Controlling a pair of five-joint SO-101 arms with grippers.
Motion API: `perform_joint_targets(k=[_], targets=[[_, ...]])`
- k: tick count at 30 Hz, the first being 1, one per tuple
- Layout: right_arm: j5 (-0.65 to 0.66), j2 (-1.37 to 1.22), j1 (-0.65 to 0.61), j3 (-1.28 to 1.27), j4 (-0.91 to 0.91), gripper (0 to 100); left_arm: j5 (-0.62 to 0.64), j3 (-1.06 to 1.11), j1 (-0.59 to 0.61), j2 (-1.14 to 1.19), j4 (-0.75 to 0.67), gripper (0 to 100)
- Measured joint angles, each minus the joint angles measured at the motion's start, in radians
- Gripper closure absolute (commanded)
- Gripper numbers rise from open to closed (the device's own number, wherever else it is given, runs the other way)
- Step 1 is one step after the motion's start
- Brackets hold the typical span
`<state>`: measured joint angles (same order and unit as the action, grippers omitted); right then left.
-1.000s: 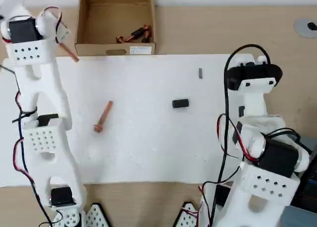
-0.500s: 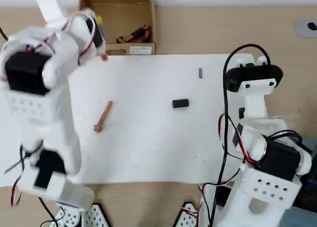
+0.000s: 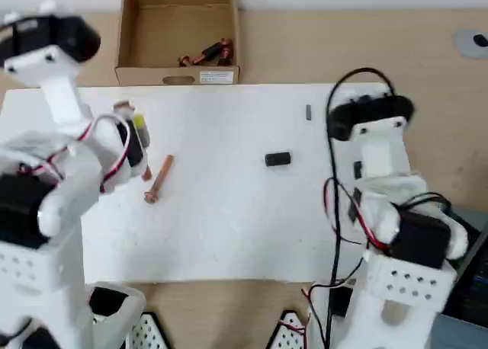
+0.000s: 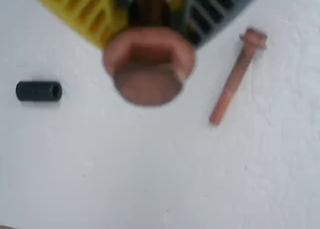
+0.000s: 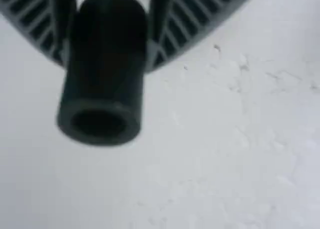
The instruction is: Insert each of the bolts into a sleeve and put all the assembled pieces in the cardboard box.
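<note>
While left pincer [image 4: 150,16] grips one bolt [image 4: 148,66], loose bolt [image 4: 236,79] just beside — sleeve [image 4: 38,91] apart

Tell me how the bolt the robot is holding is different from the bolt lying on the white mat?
The held bolt is pinched in the left gripper; the loose bolt lies flat on the white mat, untouched. The held bolt points its head at the wrist camera; the loose bolt shows its whole shaft sideways. Both are copper-coloured with wide heads.
</note>
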<state>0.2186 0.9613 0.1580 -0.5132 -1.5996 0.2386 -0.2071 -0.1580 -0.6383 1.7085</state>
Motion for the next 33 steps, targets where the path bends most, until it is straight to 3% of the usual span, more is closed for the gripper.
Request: perform_joint_targets(k=[12,17,26,33], targets=[[-0.23,-0.002,-0.203,-0.117,0.253,98.8,0.035,0.724,0.0,-0.563,-0.347,100],[-0.31,-0.002,-0.318,-0.124,0.292,98.8,0.035,0.97,0.0,-0.809,-0.419,100],[-0.364,0.015,-0.535,-0.293,0.443,98.9,0.035,1.218,-0.008,-1.085,-0.462,100],[-0.364,0.215,-0.623,-0.516,0.628,98.9,0.072,1.306,-0.008,-1.178,-0.488,100]])
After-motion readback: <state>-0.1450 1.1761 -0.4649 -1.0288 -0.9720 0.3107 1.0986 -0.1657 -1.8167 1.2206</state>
